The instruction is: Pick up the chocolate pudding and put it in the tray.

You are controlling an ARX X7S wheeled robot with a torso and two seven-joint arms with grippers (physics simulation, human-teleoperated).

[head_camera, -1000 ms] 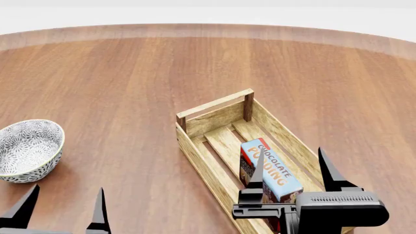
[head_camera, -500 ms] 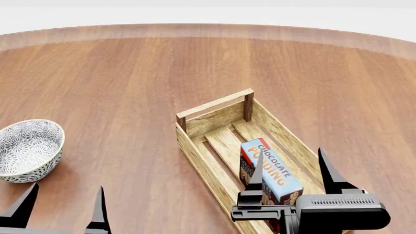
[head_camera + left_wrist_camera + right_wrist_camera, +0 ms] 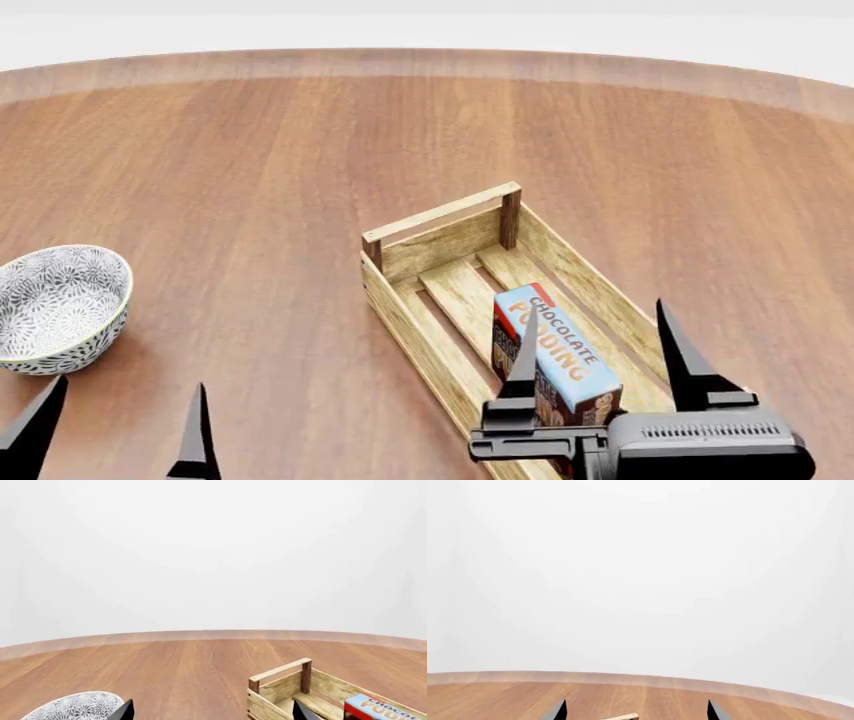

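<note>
A: So, what sits on the counter (image 3: 267, 170)?
B: One tray (image 3: 441, 232), one patterned bowl (image 3: 56, 305).
A: And the chocolate pudding (image 3: 561, 355)?
B: One carton, lying inside the tray.
A: Fingers?
B: Right gripper (image 3: 607, 350) spread wide above it, holding nothing; left gripper (image 3: 118, 425) also apart, empty.

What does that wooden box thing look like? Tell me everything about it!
The tray is a long, light-wood crate with low sides, a slatted floor and a raised handle bar on darker posts at its far end. It sits flat on the brown wooden table, angled across it. The chocolate pudding lies inside on the slats. The open right gripper shows in front of its near end, hiding that part.
</note>
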